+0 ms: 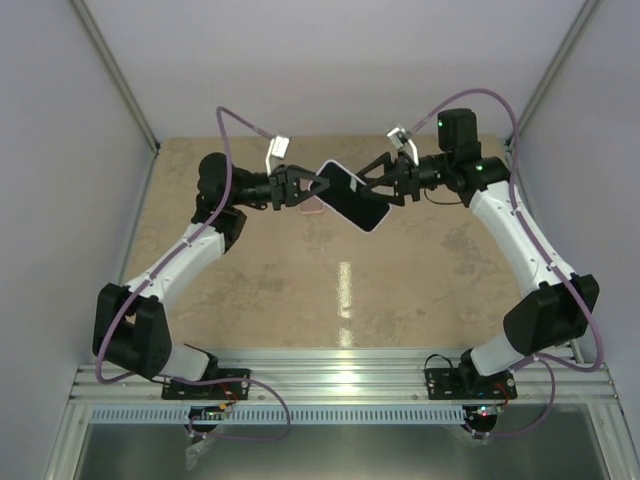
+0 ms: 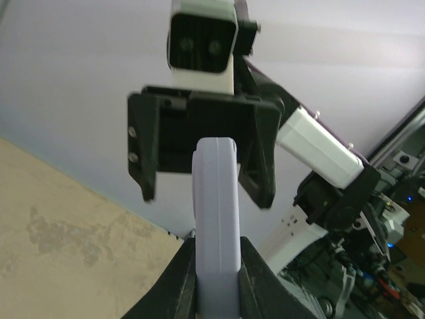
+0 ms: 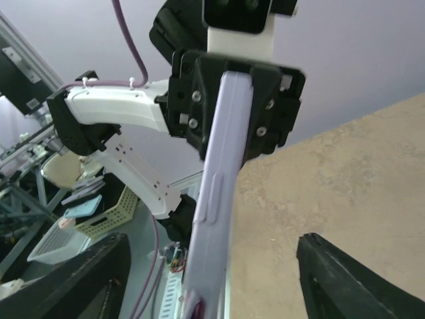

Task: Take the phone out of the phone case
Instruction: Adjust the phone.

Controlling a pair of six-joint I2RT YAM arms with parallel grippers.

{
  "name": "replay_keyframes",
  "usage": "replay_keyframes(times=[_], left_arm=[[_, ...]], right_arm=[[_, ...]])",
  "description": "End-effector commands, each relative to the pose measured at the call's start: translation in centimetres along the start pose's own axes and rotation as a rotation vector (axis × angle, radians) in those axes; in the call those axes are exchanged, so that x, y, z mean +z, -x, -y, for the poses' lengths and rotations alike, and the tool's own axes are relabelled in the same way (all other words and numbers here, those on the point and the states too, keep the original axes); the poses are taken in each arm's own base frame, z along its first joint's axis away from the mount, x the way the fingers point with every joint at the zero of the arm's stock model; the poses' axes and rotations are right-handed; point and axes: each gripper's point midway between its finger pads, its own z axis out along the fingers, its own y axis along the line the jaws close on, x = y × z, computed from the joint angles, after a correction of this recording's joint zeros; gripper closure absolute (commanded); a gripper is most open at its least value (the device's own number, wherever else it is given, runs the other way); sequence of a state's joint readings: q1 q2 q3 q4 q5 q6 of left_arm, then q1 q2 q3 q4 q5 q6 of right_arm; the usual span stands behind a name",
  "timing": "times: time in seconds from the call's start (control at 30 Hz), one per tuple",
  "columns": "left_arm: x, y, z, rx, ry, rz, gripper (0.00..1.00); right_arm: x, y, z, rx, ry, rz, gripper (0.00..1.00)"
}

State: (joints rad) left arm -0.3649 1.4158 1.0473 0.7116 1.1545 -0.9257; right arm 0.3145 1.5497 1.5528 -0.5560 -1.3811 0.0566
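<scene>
The phone (image 1: 352, 195), black screen up in a lilac case, hangs in the air over the far middle of the table. My left gripper (image 1: 305, 187) is shut on its left end. In the left wrist view the case (image 2: 216, 186) stands edge-on, clamped between my left fingers (image 2: 179, 266). My right gripper (image 1: 385, 180) is open, with its jaws standing on either side of the phone's right end and not touching it. In the right wrist view the case (image 3: 222, 166) runs edge-on between my wide-apart right fingers (image 3: 352, 279).
The tan tabletop (image 1: 340, 280) lies below the phone. Pale walls close the left, back and right sides. An aluminium rail (image 1: 340, 365) with both arm bases runs along the near edge. Baskets and clutter (image 3: 99, 212) show beyond the cell.
</scene>
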Motion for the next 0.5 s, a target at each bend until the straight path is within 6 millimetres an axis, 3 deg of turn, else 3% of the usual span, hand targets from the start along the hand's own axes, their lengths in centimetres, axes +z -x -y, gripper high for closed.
replay_keyframes(times=[0.0,0.2,0.33,0.47], left_arm=[[0.2,-1.0,1.5,0.026,-0.076,-0.104,1.00],[0.3,-2.3,1.8,-0.007,-0.157,-0.241,1.00],[0.4,-2.6,1.5,-0.037,-0.183,-0.274,1.00],[0.6,-3.1,0.8,-0.093,-0.184,-0.279,1.00]], right_arm=[[-1.5,-0.2,0.0,-0.029,-0.010,0.001,0.24],[-0.8,-2.6,0.8,0.006,-0.022,-0.095,0.33],[0.8,-4.6,0.5,0.042,0.002,-0.170,0.41],[1.8,-5.6,-0.6,0.052,0.025,-0.207,0.41]])
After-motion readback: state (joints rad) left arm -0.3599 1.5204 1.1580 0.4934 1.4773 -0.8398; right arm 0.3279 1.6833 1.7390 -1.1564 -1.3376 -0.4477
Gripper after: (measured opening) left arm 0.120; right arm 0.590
